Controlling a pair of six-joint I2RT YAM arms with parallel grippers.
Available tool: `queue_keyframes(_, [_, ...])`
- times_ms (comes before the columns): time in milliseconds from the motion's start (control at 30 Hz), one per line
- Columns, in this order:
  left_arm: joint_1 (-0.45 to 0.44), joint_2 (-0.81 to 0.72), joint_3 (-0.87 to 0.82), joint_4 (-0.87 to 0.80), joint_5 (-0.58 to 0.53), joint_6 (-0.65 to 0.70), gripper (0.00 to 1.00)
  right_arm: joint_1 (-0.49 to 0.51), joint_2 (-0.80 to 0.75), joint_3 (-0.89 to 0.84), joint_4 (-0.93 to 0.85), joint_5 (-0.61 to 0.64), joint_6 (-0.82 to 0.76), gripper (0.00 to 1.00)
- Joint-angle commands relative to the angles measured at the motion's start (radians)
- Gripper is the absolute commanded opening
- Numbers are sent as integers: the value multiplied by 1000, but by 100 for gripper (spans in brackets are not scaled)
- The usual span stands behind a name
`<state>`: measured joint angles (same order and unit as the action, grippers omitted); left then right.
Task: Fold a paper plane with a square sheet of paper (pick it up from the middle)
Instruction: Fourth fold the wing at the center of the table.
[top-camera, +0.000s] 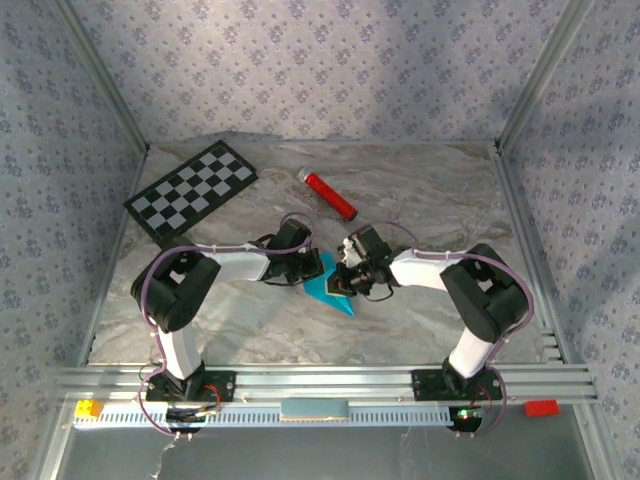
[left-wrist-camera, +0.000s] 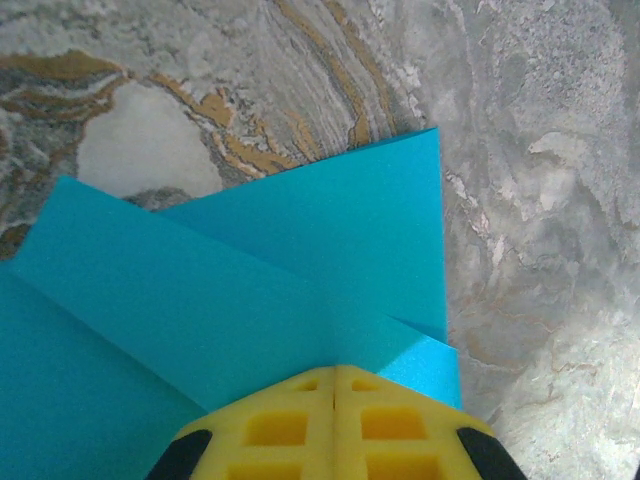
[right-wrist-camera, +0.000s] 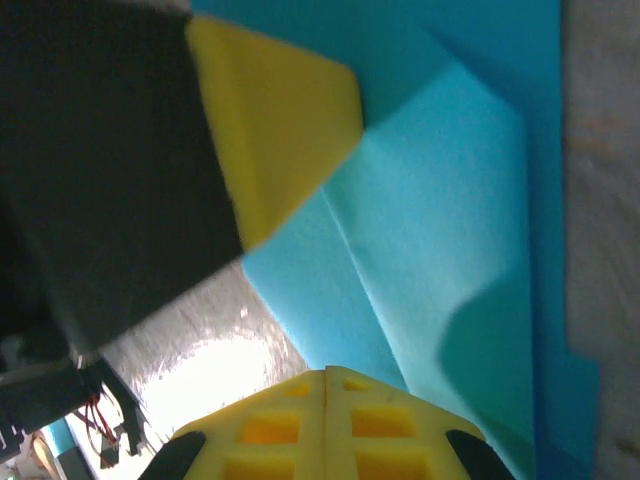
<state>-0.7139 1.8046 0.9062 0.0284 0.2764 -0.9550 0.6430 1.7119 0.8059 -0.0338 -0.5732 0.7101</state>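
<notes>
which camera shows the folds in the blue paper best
The left wrist view: the blue paper lies sharp there, its overlapping flaps and fold edges clear. The right wrist view gives a closer, partly shadowed patch of it. The top view gives a small, distant piece of it.

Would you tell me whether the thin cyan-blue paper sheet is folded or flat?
Partly folded: the cyan-blue paper sheet shows overlapping flaps and diagonal creases.
</notes>
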Motion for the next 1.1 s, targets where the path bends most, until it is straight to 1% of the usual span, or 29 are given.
queue_keyframes(0, [-2, 22, -21, -56, -28, 2, 1, -7, 72, 36, -24, 29, -7, 0])
queue_keyframes(100, [0, 21, -22, -60, -31, 5, 1, -8, 107, 42, -39, 42, -14, 0])
queue_keyframes(167, [-1, 22, -19, -68, -32, 9, 1, -10, 99, 12, -22, 29, -4, 0])
queue_keyframes(600, [12, 39, -23, -71, -33, 12, 1, -16, -117, -238, 12, -12, -1, 0])
queue_keyframes(900, [18, 46, -22, -70, -31, 11, 1, -33, -281, -373, -65, -7, -59, 3])
queue_keyframes(1067, [18, 45, -26, -66, -27, 7, 1, -78, -345, -434, -80, -10, -52, 3])
